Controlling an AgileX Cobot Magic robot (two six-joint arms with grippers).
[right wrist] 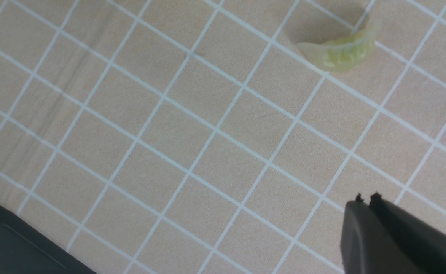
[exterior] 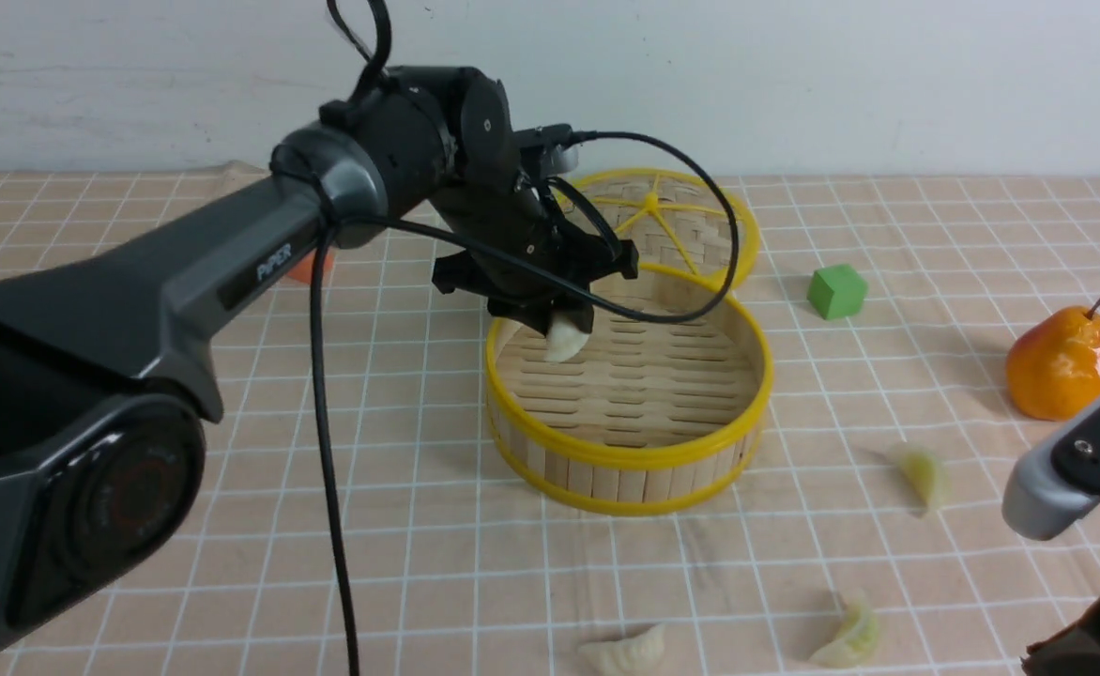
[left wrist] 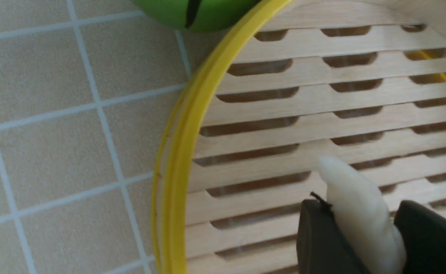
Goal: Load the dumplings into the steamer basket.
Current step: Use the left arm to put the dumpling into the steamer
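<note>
My left gripper [exterior: 565,322] hangs over the left inner part of the steamer basket [exterior: 630,458], shut on an off-white dumpling [exterior: 566,340]. In the left wrist view the dumpling [left wrist: 354,198] sticks out between the two dark fingers of the gripper [left wrist: 363,215], above the slatted floor and near the yellow rim [left wrist: 183,148]. Three more dumplings lie on the cloth: a green one [exterior: 924,474], a second green one [exterior: 852,638] and an off-white one [exterior: 625,651]. My right gripper [right wrist: 367,198] is shut and empty.
The flat woven lid [exterior: 686,216] leans behind the basket. A green cube [exterior: 836,291] and a pear [exterior: 1063,364] stand to the right. Something orange [exterior: 311,268] shows behind the left arm. A green round object [left wrist: 200,13] lies just outside the basket rim.
</note>
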